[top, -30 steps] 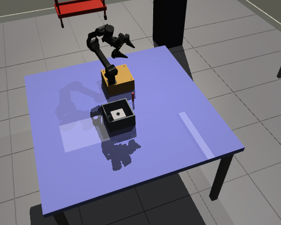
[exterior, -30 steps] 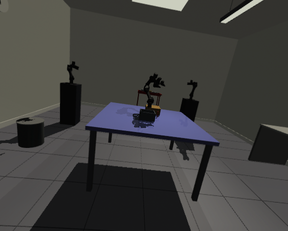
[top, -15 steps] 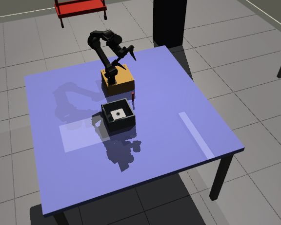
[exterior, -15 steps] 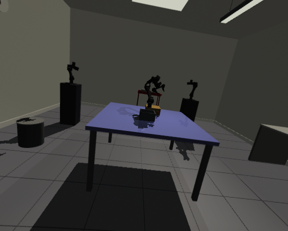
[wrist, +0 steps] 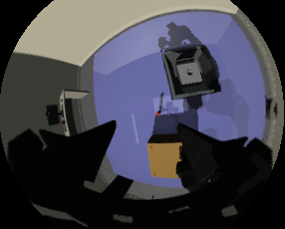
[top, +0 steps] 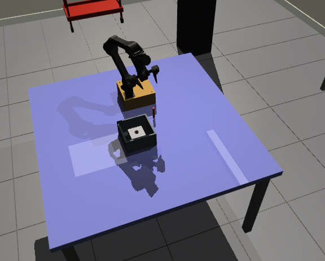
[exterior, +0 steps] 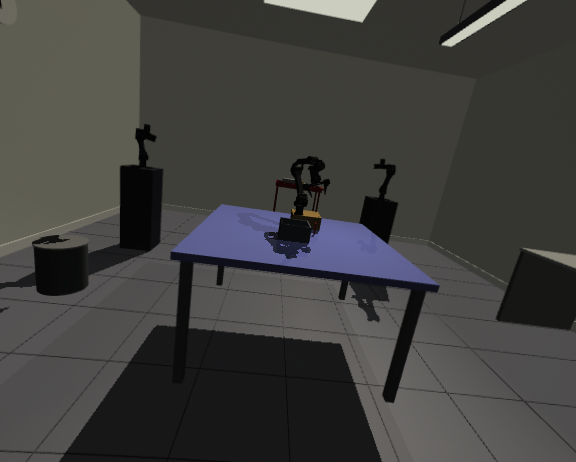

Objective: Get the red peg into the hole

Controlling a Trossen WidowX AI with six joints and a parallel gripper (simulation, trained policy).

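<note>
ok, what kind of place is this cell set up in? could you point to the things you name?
Looks like a robotics lab or workshop, though I can't pin down which. A black arm stands on an orange block (top: 141, 88) (exterior: 309, 214) (wrist: 164, 159) on the table, two more arms sit on dark pedestals (exterior: 134, 207) (exterior: 378, 215), and a red cart (top: 94, 11) is behind.

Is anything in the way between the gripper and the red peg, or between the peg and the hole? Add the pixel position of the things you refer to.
Nothing visible blocks the open gripper (top: 149, 85) (wrist: 147, 124) from the peg (top: 153, 112) (wrist: 157, 114). But the box's wall (top: 150, 124) stands between the peg and the hole (top: 136, 132) (wrist: 189, 73), so the peg must go over it.
</note>
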